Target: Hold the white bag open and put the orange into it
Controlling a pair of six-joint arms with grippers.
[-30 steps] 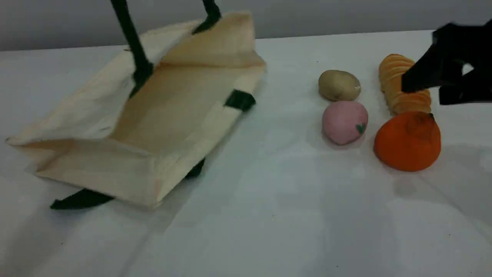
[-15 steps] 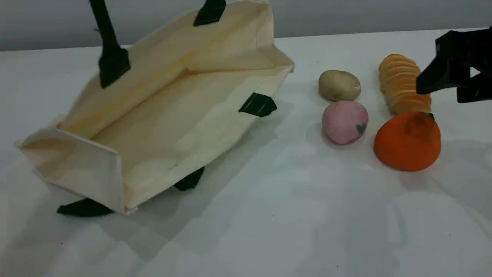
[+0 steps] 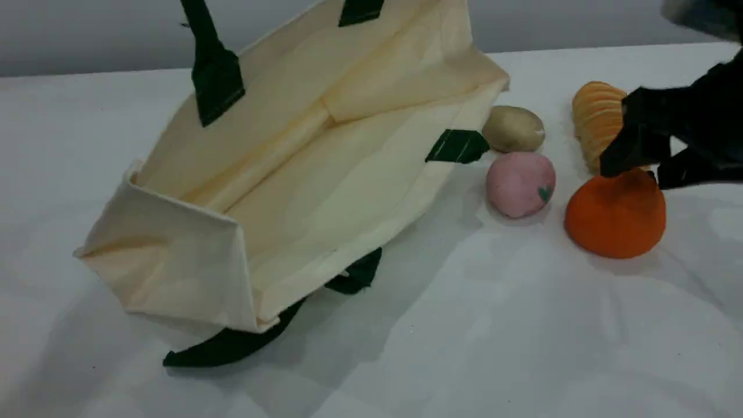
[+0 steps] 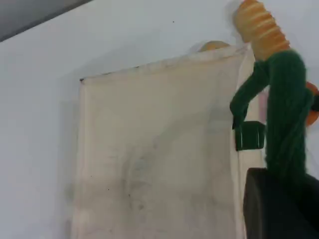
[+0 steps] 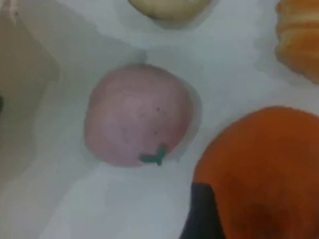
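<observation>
Held up by its handle in the scene view, the white bag (image 3: 302,191) tilts on the counter's left half with its open mouth facing the near edge, its upper rope handle (image 3: 200,23) running taut out of the top of the view and the lower handle (image 3: 232,345) lying flat beneath it. The orange (image 3: 615,217) sits on the counter near the right edge, clear of the bag, with a pink fruit (image 3: 519,184) just beside it on the bag's side, a tan potato-like piece (image 3: 514,129) behind that one, and a ribbed loaf (image 3: 598,119) behind the orange. The right end effector (image 3: 638,171) hovers at the orange's top with its jaws spread wide, released and grasping nothing. In the left wrist view, the left end effector (image 4: 284,199) is clenched on the green rope handle, which rises from the dark finger block, and the cream bag hangs below it; the loaf and a sliver of the orange show past the bag's right side. In the right wrist view, the orange fills the lower right corner, one dark fingertip (image 5: 202,216) lies against its left flank, and the pink fruit rests apart from it toward the left.
</observation>
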